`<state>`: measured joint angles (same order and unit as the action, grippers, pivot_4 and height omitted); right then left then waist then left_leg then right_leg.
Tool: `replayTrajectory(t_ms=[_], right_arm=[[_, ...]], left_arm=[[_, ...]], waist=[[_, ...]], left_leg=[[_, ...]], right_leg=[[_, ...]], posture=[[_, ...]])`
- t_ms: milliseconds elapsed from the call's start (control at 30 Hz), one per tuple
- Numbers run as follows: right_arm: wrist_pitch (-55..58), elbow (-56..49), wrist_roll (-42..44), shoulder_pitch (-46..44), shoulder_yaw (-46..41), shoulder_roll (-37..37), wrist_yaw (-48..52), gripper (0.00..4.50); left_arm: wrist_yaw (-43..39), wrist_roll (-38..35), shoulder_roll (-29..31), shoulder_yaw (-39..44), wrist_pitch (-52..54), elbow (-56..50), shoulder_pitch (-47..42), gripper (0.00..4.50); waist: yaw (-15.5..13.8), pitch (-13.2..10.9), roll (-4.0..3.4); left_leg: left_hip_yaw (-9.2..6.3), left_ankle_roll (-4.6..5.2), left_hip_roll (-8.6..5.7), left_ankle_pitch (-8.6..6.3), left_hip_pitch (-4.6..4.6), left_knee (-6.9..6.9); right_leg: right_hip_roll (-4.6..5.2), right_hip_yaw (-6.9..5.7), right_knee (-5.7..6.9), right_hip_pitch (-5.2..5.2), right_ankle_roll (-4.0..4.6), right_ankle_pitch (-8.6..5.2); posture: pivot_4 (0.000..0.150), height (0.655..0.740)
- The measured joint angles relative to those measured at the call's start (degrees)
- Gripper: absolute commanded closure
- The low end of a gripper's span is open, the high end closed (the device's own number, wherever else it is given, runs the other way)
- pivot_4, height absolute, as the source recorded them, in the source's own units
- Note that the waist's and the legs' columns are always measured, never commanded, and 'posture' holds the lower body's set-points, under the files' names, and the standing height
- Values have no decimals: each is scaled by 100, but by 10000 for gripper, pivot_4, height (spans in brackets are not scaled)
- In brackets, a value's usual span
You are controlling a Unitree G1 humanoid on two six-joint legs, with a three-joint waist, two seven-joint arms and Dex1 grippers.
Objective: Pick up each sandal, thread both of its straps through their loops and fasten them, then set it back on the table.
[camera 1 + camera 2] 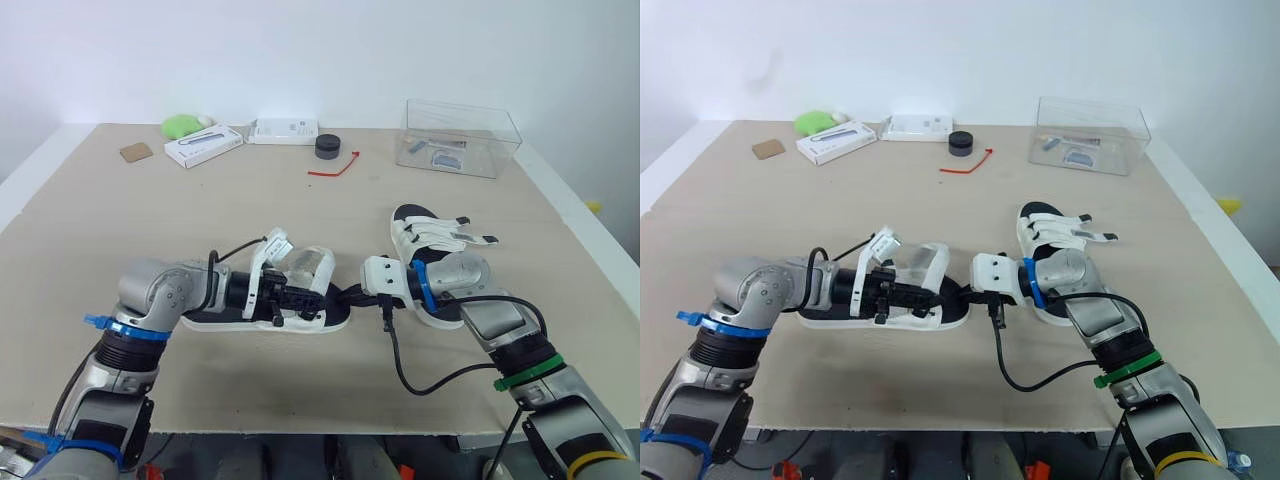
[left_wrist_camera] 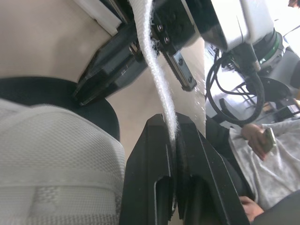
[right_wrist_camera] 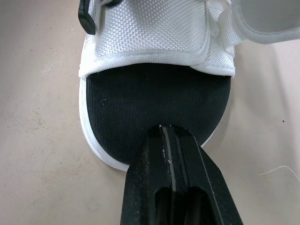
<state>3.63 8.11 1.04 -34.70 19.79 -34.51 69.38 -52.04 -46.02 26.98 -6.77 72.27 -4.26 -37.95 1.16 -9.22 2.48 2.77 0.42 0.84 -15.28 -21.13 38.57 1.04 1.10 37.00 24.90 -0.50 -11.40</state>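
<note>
Plainly the hardest thing to read is the near sandal [image 1: 312, 266]. It lies on its sole a little toward 7 o'clock from the middle of the table [image 1: 150, 225]. The left gripper [image 1: 303, 300] and its wrist cover the side of the white upper, so from the head the loops cannot be made out.

The left wrist view settles the grip. Both black fingers are pressed together on a thin white strap [image 2: 157, 79], which runs straight away from them. The right gripper [image 3: 164, 129] meets this sandal from 3 o'clock. Its fingers are closed to a hairline slit with nothing seen between them, and the tip lies on the black footbed at the toe rim.

The second sandal [image 1: 428, 232] sits toward 3 o'clock, its near end hidden behind the right forearm and its strap ends sticking out loose to the side. A black cable [image 1: 400, 352] loops off the right wrist over the tabletop. At the border of the left wrist view a person's hand [image 2: 259, 137] holds a phone.

Bare tabletop is wide from 9 to 11 o'clock and across the middle. The clutter sits along the far edge:
- a green object [image 1: 182, 125]
- two white boxes [image 1: 203, 146]
- a black puck [image 1: 327, 146]
- a red tie [image 1: 335, 166]
- a clear box [image 1: 460, 136] at 1 o'clock

The near edge at 6 o'clock runs beneath both forearms.
</note>
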Motion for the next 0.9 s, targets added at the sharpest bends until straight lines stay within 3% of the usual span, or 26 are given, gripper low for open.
replayTrajectory(t_ms=[67, 100, 200, 467, 900], right_arm=[[-7, -12, 1, 2, 4, 0, 1, 45000], [-9, -12, 0, 3, 5, 0, 4, 45000], [-14, -12, 1, 3, 7, 0, 15, 45000], [-50, -18, 0, 12, 7, -3, 23, 45000], [-124, -3, 1, 8, 10, -6, 32, 45000]], left_arm=[[-269, 19, 215, -25, -204, 25, -45, 38230], [-375, 41, 309, -22, -287, 35, -77, 37407], [-806, 232, 668, -36, -826, 15, -157, 24300], [-1780, 768, 1463, -571, -1830, -308, 20, 24300], [-1662, 987, 1210, -658, -1576, -112, -562, 24300]], waist=[[3, -2, 1], [3, -2, 1], [2, -2, 1], [3, -4, 3], [3, -12, 15]], left_leg=[[0, 0, 1, 0, -8, -2], [-1, 0, 2, 0, -10, -3], [-6, -1, 4, -1, -11, -10], [-12, -2, 4, -3, -16, -12], [-18, 1, 4, -5, -20, -10]], right_leg=[[-2, 0, 0, 9, 2, -2], [-3, 0, 0, 11, 3, -2], [-3, 0, 0, 13, 3, -3], [-3, -3, -1, 15, 13, -17], [-5, -7, -1, 15, -12, -9]], posture=[[1500, 7400], [1500, 7400], [1500, 7400], [1500, 7400], [1500, 7400]])
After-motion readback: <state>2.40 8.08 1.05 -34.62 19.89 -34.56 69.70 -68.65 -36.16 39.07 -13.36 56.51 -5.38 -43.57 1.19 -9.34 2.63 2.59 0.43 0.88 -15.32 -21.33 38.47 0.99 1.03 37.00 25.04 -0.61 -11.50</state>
